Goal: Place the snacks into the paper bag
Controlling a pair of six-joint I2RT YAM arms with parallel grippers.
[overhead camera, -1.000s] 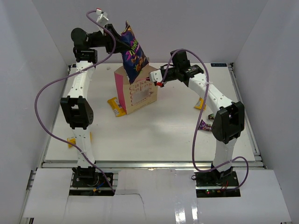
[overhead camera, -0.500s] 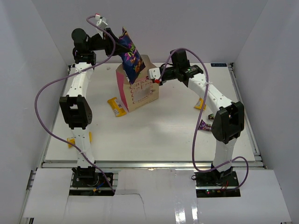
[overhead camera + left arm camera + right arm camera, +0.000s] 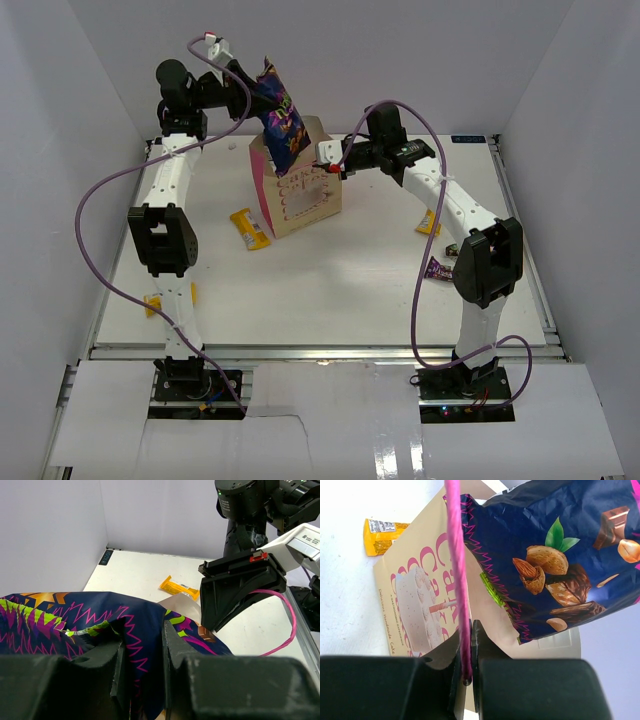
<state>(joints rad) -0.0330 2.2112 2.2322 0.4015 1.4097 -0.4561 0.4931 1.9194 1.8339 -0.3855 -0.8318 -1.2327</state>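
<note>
Aloft, glossy chip bag (image 3: 281,122) over kraft paper bag (image 3: 302,203)

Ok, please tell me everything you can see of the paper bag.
The paper bag stands far back on the table: tan kraft front with pink "Cakes" lettering and a cake drawing, pink side. The right gripper is shut on its thin pink handle. The purple chip bag, held by the left gripper, reaches its open top.

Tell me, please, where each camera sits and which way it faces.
Top external: above, behind the bases, facing down at the table; both arms show.
Left wrist: past the left claw gripping the chip bag, toward the right claw.
Right wrist: past its fingers pinching the pink handle, onto the paper bag.
All show the chip bag.
</note>
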